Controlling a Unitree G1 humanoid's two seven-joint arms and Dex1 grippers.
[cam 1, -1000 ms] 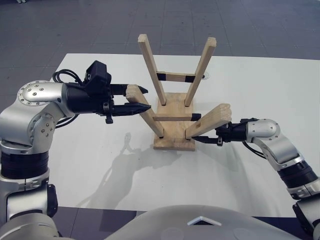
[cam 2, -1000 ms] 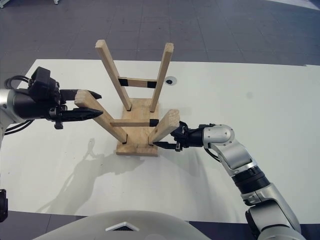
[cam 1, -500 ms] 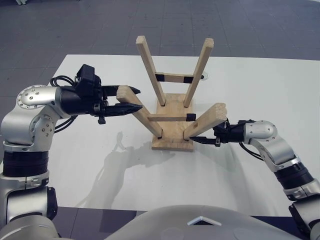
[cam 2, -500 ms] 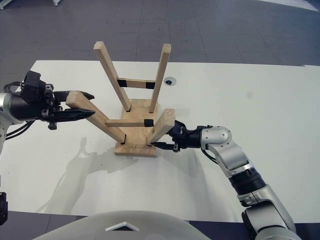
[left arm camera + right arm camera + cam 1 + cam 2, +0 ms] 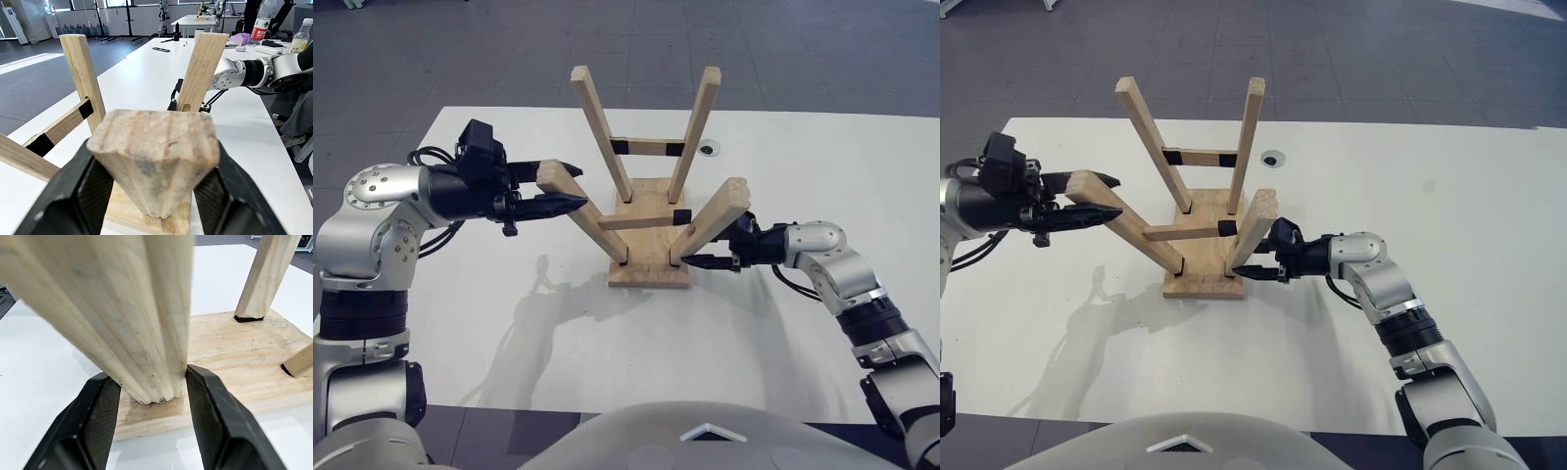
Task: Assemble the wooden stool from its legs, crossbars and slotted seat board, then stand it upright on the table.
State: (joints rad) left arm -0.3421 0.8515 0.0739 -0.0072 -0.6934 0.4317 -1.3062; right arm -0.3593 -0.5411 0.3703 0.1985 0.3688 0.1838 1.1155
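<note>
When fitting the near crossbar's free right end into the near-right leg, judged the likely step in hand, take the seat board [image 5: 651, 272], flat on the table [image 5: 822, 166] with four legs pointing up, as reference.

Left of the seat board: left gripper [image 5: 578, 184] clamped shut on the top end of the near-left leg [image 5: 592, 223]. Hold that grip square; avoid levering the leg out of its slot.

Right of the seat board: right gripper [image 5: 697, 257] closed around the base of the near-right leg [image 5: 710, 223], just above the board. Move both sides together; guard against working the near crossbar's left end loose.

Under the seat board: white, smooth table, probably slippery. Beyond the board: small round hole [image 5: 708, 150], then grey tiled floor [image 5: 460, 49].
</note>
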